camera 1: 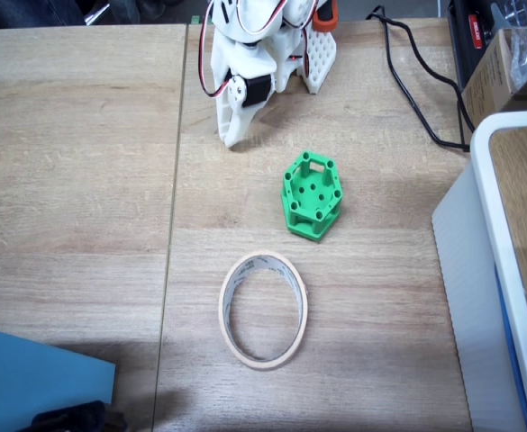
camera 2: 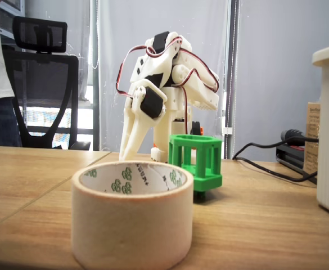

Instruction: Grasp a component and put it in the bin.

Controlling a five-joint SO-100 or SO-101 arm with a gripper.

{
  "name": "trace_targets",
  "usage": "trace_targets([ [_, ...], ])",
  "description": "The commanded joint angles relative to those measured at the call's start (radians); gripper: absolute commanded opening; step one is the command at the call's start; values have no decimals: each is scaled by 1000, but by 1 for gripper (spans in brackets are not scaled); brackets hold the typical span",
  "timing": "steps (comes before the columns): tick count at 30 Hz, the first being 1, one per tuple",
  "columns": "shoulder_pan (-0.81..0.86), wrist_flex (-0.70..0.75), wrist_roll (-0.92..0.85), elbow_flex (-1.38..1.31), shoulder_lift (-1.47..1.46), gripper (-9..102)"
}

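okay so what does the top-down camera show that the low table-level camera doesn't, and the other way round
Top-down fixed view: round holes in the green component's flat face, the open middle of the tape-roll bin, a blue sheet, and the clear gap between part and ring. Low fixed view: an office chair and the roll's printed inner lining. Both: the white arm's hand resting near the component, untouched, and a black cable.

We see an office or small lab workspace. A black mesh office chair stands by a tall window with grey curtains. The light wooden desk carries a black power cable, a cardboard box and a white hobby robot arm.
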Motion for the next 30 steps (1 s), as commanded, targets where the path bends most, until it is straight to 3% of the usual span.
trace_targets([
  [1,2,3,-2,6,-5,0],
  [30,3,3,-14,5,-5,1],
])
